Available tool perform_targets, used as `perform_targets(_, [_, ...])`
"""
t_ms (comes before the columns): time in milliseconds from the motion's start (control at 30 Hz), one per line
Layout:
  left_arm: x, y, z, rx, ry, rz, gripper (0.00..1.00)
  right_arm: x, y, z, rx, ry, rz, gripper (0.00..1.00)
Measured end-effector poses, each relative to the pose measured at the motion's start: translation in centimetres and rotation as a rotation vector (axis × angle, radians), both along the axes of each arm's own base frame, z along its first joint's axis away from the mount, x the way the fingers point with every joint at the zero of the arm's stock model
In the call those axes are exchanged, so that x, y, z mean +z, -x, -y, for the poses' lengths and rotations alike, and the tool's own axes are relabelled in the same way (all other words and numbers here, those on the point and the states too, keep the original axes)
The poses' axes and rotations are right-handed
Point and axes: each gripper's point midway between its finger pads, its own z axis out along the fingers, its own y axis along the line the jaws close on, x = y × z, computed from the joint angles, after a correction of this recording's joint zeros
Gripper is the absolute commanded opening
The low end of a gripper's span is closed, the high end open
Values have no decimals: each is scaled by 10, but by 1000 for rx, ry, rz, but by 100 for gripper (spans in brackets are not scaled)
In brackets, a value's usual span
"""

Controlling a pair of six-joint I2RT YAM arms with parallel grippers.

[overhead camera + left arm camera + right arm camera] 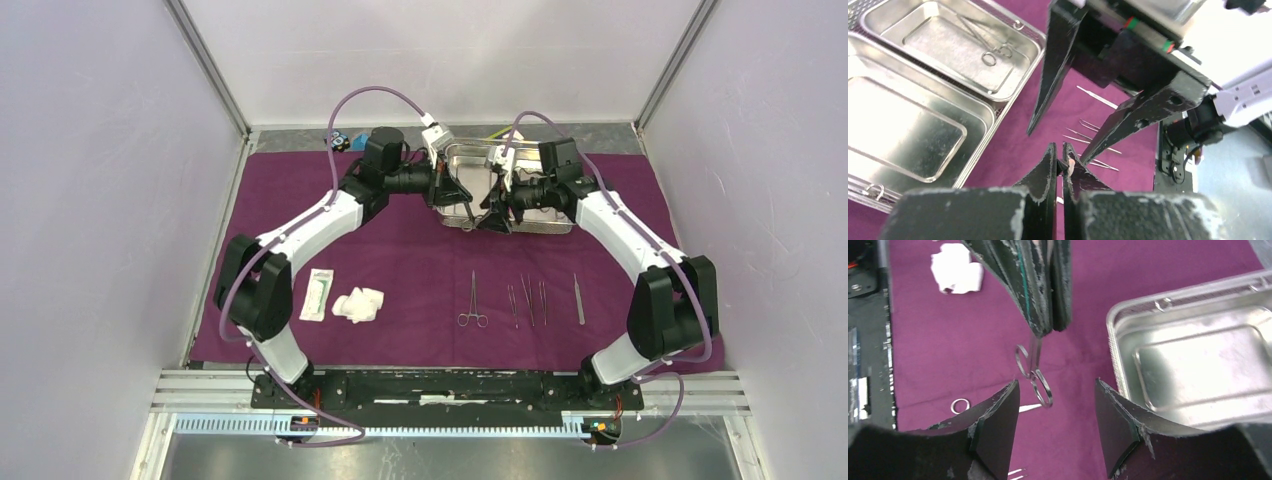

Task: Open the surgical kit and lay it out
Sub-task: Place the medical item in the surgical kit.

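Note:
Both grippers meet above the dark-purple cloth point(400, 270), just in front of the steel tray point(470, 160). My left gripper point(1059, 149) is shut on the tip end of a slim scissors-like clamp point(1035, 372). The clamp hangs from it with its ring handles down, as the right wrist view shows. My right gripper point(1056, 385) is open, its fingers on either side of the rings and not touching them. A second clamp point(993, 50) lies in the tray's far compartment point(948, 35). The near compartment point(898, 125) holds nothing.
Several clamps and tweezers point(527, 300) lie in a row on the cloth at front centre. White gauze point(358, 304) and a flat white packet point(317, 294) lie at front left. Small blocks point(342, 140) sit behind the cloth at back left. Grey walls close both sides.

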Motion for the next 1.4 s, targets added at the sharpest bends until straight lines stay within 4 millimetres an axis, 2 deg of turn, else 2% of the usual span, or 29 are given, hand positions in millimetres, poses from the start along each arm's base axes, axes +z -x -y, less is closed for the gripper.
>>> perform_targets(133, [10, 17, -2, -85, 13, 58, 2, 0, 21, -18, 107, -34, -8, 60])
perform_targets(267, [2, 27, -4, -135, 7, 65, 2, -3, 41, -31, 191, -46, -18, 51])
perform_targets(400, [-8, 32, -7, -155, -9, 77, 2, -5, 52, -33, 240, -54, -26, 44])
perform_targets(567, [-6, 39, -11, -175, -9, 110, 2, -16, 57, -32, 267, -48, -56, 37])
perform_targets(633, [-3, 41, -12, -178, -7, 123, 2, -19, 58, -32, 271, -47, -69, 31])
perform_targets(800, [-1, 45, -13, -190, -2, 131, 3, -22, 58, -32, 279, -48, -73, 3])
perform_targets(933, [1, 48, -13, -196, 0, 151, 27, -22, 59, -32, 259, -54, -112, 0])
perform_targets(967, [2, 46, -14, -182, -4, 156, 32, -21, 57, -33, 249, -57, -115, 0])
perform_targets(1033, [2, 39, -16, -137, -19, 155, 51, -19, 51, -35, 227, -71, -106, 0])
perform_targets(1100, [2, 30, -20, -72, -38, 145, 63, -18, 46, -36, 181, -85, -108, 0])
perform_targets(1233, [1, 7, -30, 123, -86, 67, 69, -17, 33, -37, 49, -89, -134, 0])
perform_targets(1400, [9, -18, -42, 335, -111, -23, 69, -8, 12, -42, -109, -119, -172, 0])
